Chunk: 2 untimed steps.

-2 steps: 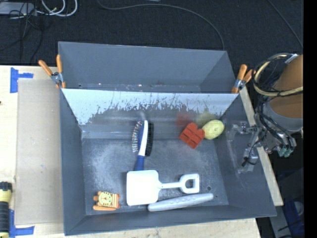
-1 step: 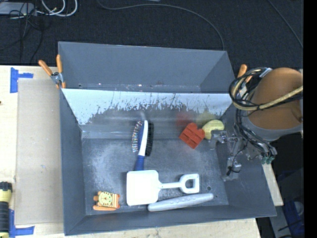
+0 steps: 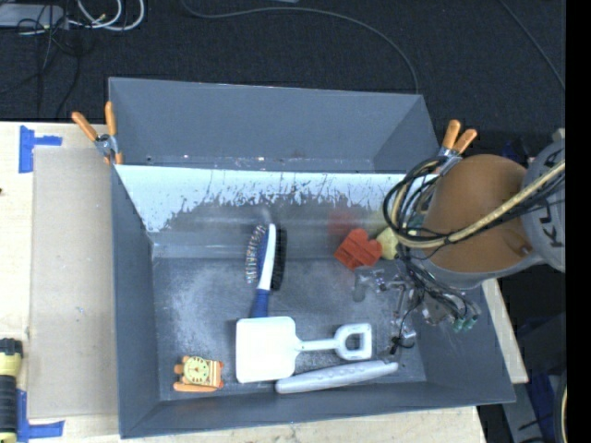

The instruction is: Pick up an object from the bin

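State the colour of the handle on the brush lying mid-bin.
Blue. The brush shows best in the camera view.

Dark speckled floor, white cables looped at upper left, one thin cable curving across

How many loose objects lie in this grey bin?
At least 6: blue-handled bristle brush centre; white plastic scoop and pale grey stick at front; orange-yellow toy front left; red block and yellow object by the arm. Others may hide under it.

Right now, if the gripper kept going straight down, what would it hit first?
Probably the right end of the long grey tool, beside the ring handle of the white scoop; the gripper hangs just above it, though depth is hard to judge.
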Tool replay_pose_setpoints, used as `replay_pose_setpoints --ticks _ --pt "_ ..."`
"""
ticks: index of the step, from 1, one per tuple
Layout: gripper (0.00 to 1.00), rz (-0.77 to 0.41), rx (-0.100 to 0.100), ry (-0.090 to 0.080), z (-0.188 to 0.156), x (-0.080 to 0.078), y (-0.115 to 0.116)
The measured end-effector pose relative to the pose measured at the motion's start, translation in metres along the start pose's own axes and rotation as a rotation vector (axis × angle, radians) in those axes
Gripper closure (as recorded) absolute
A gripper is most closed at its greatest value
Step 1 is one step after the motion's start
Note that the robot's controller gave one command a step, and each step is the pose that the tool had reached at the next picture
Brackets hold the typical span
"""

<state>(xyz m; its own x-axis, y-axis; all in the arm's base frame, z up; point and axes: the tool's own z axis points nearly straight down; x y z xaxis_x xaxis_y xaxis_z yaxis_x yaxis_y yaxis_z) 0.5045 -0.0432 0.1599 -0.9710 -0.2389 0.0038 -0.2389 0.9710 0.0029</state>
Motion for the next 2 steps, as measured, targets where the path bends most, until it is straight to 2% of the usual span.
replay_pose_setpoints --ticks 1,2 --pt "0.0 -0.113 0.001 -0.002 0.014 -0.02 0.015" --pt "0.0 -0.177 0.001 -0.003 0.085 -0.013 0.018"
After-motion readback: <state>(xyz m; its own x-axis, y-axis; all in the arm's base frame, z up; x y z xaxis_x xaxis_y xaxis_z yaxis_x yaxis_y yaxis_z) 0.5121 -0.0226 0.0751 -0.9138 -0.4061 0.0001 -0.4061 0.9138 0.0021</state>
